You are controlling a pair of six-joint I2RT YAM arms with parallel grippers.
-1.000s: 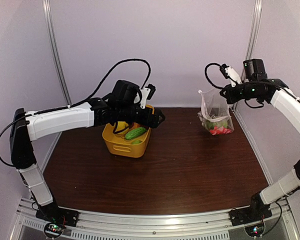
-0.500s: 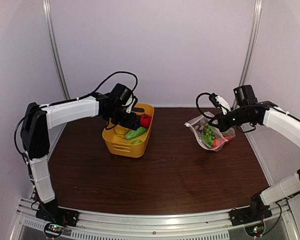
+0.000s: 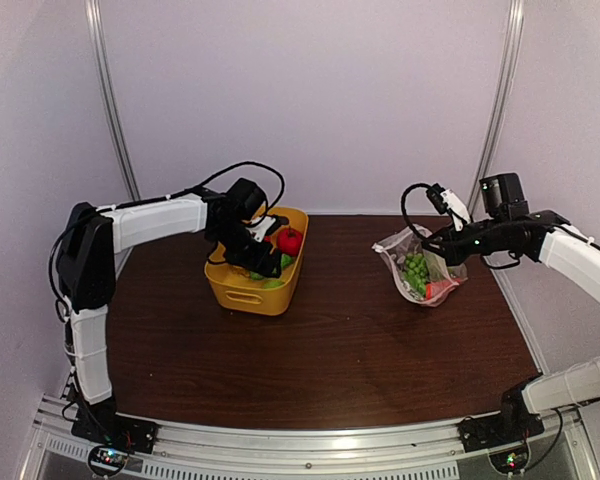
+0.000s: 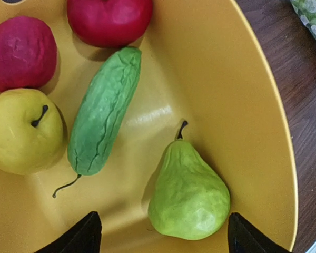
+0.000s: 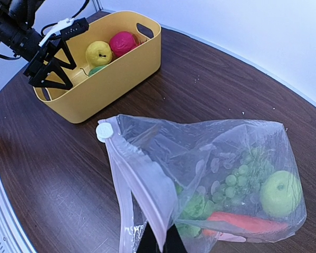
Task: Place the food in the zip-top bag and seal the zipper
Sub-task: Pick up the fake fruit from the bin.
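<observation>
Clear crinkly zip-top bag (image 5: 226, 142), food (image 5: 276, 192) inside, in clamped right pincer (image 5: 160, 242); left pincer (image 4: 160, 237) wide-open

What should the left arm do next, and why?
Probably lower the left gripper and close it on the green pear. Its open fingers stand on either side of the pear in the yellow basket and hold nothing, while the right gripper grips the zip-top bag by its edge, with some food inside.
</observation>
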